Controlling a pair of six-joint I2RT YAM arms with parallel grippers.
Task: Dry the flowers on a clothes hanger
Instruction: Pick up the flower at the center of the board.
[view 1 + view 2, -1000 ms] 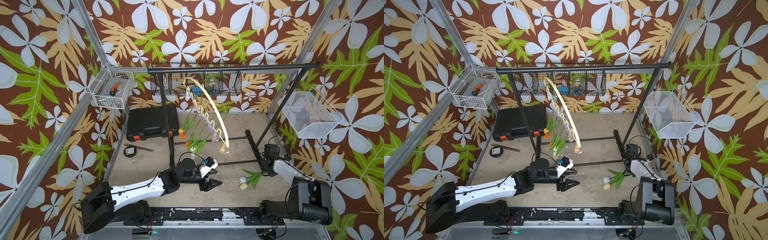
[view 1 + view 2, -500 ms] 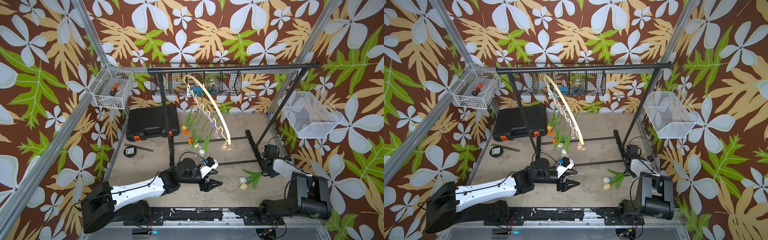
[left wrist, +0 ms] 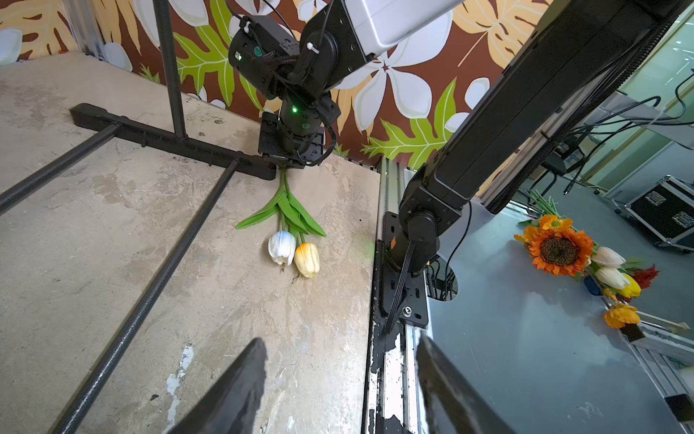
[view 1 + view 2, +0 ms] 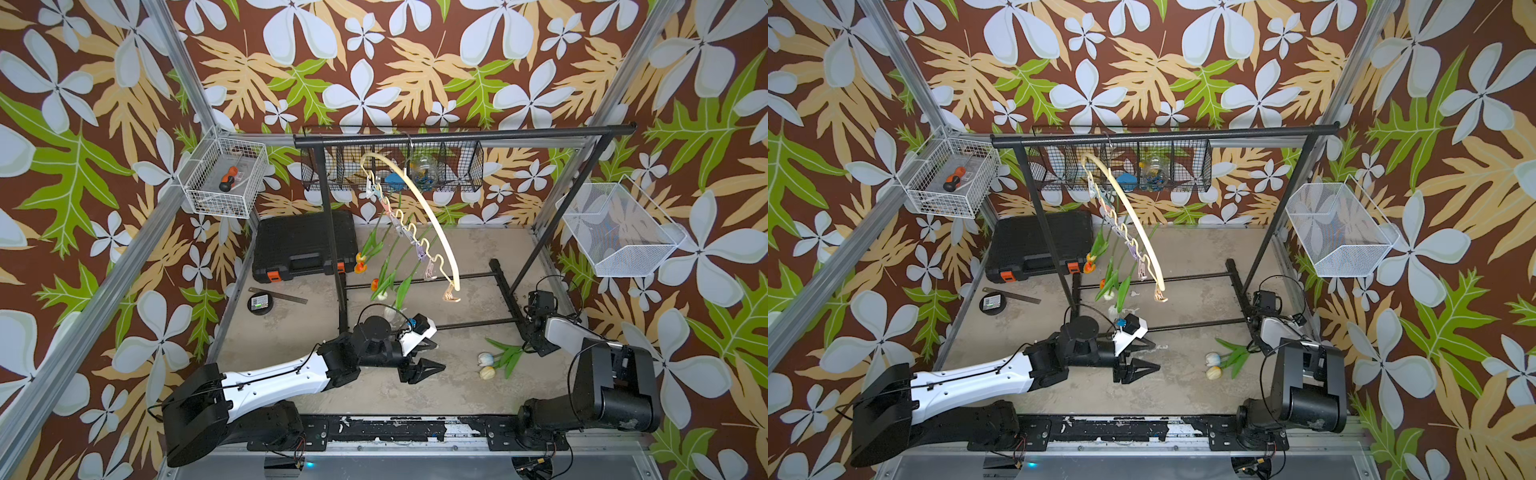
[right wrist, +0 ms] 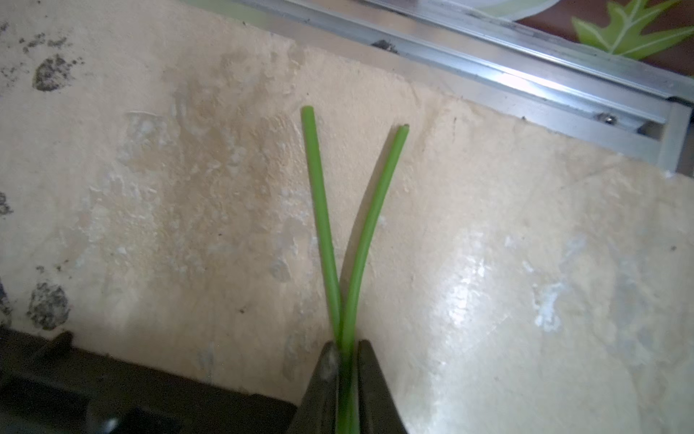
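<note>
1. Two loose tulips (image 4: 500, 358) (image 3: 293, 240), one white-headed and one yellow-headed, lie on the table (image 4: 457, 386) just in front of the black garment rack (image 4: 457, 135). They are by the front end of its right foot, with their heads pointing away from it.
2. The right gripper (image 5: 344, 347) (image 4: 534, 347) stands at that same end of the rack's foot. Its jaws are pinched together on both green stems, and the cut ends splay out past the fingertips.
3. The clothes hanger (image 4: 419, 208) (image 4: 1133, 224) hangs by its hook from the rack's top bar, left of the middle. Its cream arc is swung out toward the rack's front.
4. The hung tulips (image 4: 386, 274) (image 4: 1111, 278) dangle head-down from the hanger's clothespins, under the rack's top bar.
5. The left gripper (image 4: 424, 368) (image 3: 338, 345) hovers over the table in front of the rack's lower crossbar. Its jaws are well apart and hold nothing.
6. A black case (image 4: 305, 241) lies behind the rack's left post.
</note>
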